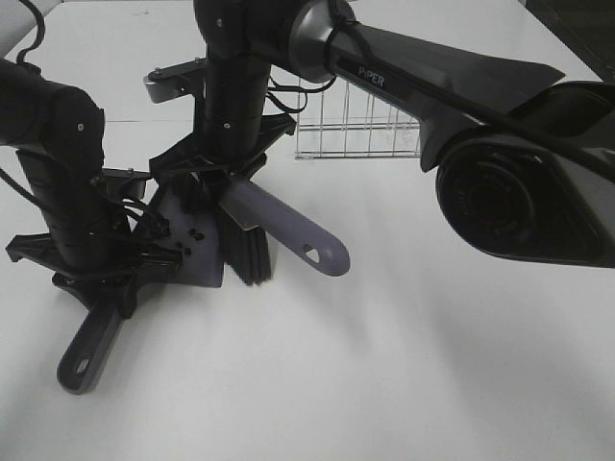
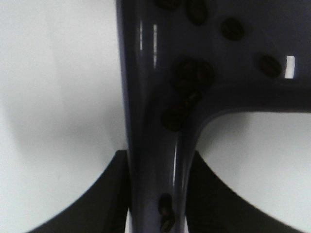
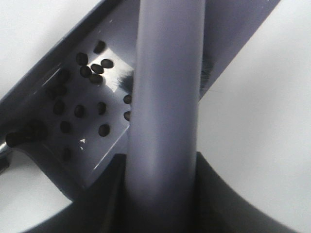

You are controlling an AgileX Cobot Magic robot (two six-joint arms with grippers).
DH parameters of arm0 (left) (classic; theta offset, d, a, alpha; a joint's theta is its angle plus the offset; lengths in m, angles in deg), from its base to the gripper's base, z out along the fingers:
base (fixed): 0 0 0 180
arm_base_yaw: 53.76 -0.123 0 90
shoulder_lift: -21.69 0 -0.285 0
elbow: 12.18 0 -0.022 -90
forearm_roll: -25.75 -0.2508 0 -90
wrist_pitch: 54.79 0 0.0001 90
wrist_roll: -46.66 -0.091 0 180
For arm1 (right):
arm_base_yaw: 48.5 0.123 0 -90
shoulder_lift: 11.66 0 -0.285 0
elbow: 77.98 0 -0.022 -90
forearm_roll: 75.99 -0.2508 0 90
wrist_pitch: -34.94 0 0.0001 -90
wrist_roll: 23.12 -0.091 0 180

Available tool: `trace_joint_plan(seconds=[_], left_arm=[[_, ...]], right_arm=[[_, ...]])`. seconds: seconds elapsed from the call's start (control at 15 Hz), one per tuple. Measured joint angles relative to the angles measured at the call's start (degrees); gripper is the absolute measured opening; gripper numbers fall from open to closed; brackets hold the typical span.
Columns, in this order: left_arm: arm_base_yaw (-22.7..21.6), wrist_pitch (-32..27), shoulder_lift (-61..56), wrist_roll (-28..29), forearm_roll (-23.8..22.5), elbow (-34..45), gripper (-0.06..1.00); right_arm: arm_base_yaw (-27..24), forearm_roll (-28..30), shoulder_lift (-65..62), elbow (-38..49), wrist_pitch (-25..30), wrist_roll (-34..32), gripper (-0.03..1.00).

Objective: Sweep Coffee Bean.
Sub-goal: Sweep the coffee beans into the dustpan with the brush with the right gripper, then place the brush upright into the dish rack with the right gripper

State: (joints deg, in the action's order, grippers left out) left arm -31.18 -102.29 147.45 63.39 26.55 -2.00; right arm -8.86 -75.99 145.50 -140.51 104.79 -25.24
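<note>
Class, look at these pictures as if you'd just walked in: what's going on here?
Two robot arms are at work with a sweeping set. The left gripper is shut on the handle of a grey-purple plastic dustpan. The right gripper is shut on the handle of a matching grey-purple brush, whose black bristles sit at the pan's edge. The small dark brown coffee beans lie in the pan.

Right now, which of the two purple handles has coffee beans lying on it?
The dustpan handle, gripped by the left tool: coffee beans sit along it. The brush handle is bare.
</note>
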Motion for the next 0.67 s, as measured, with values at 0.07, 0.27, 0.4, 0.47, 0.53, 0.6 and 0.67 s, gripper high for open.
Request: trace_joint_plan(seconds=[0.07,0.27,0.4,0.47,0.53,0.6,0.67], left_arm=[[0.0,0.0,0.0,0.0,0.0,0.0,0.26],[0.0,-0.1,0.0,0.0,0.0,0.0,0.26],[0.0,-0.1,0.0,0.0,0.0,0.0,0.26],[0.0,-0.1,0.0,0.0,0.0,0.0,0.26],[0.0,-0.1,0.0,0.0,0.0,0.0,0.26],[0.0,-0.1,0.0,0.0,0.0,0.0,0.26],[0.0,-0.1,0.0,0.0,0.0,0.0,0.26]], right_arm=[[0.0,0.6,-0.5,-0.1,0.1,-0.1,0.27],[-0.1,8.7,-3.8,-0.1,0.3,-0.6,0.27],[-0.1,10.7,-5.0,-0.1,0.3,-1.1,0.27],[-0.2,11.9,-6.1,-0.1,0.3,-1.4,0.27],[-1.5,12.8,-7.0,-0.1,0.3,-1.5,0.27],[-2.7,12.8,-7.0,-0.1,0.3,-1.5,0.27],[-4.1,12.8,-7.0,-0.1,0.3,-1.5,0.27]])
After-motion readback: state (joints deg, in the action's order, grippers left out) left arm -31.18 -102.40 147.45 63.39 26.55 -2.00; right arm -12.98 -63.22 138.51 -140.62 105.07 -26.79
